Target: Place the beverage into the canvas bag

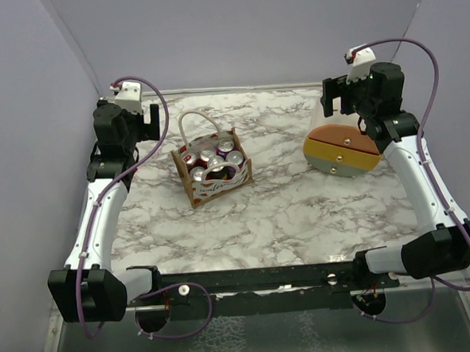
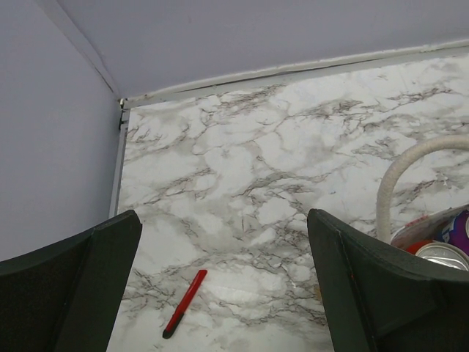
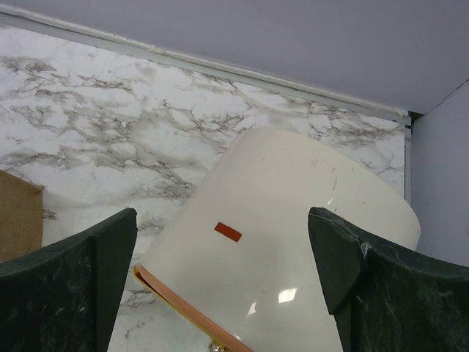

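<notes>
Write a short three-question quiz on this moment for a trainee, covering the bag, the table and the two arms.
1. True or false: the canvas bag already holds several cans.
2. Multiple choice: in the left wrist view, what lies on the table below the open left hand? A) a red pen; B) a spoon; C) a bottle cap.
3. Short answer: which hand is poised over the domed container?

Key: 1 true; 2 A; 3 the right hand, open and holding nothing.
</notes>
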`<state>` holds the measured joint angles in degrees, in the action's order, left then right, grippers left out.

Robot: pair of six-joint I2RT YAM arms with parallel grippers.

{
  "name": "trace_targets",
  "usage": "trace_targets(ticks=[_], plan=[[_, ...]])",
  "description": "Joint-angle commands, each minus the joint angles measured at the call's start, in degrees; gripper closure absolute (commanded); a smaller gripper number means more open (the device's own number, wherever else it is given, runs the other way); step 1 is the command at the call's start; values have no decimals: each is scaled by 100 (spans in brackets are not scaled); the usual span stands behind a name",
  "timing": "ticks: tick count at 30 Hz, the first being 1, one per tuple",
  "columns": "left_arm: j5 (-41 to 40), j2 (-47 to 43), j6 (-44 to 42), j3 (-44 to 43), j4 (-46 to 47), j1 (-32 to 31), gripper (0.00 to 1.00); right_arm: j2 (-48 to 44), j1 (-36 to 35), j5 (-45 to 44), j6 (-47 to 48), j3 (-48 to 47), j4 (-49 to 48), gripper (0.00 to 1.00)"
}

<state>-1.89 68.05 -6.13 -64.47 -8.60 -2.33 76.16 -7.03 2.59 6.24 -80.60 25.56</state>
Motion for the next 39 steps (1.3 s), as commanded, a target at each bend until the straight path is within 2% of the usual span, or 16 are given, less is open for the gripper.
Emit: trace_targets(ticks=[1,12,25,39], plan=[[431,-85,207,-24,-74,77,1,-119,61,-23,-54,82,-237,0],[600,-375,-52,67,-292,154,1,-912,374,296,-210,939,-863,0],[532,-1073,-148,50,-561,206,1,-1455,571,998,314,930,-566,0],[755,-1655,-55,399,-434,206,1,-2622,571,1559,634,1771,-191,0]])
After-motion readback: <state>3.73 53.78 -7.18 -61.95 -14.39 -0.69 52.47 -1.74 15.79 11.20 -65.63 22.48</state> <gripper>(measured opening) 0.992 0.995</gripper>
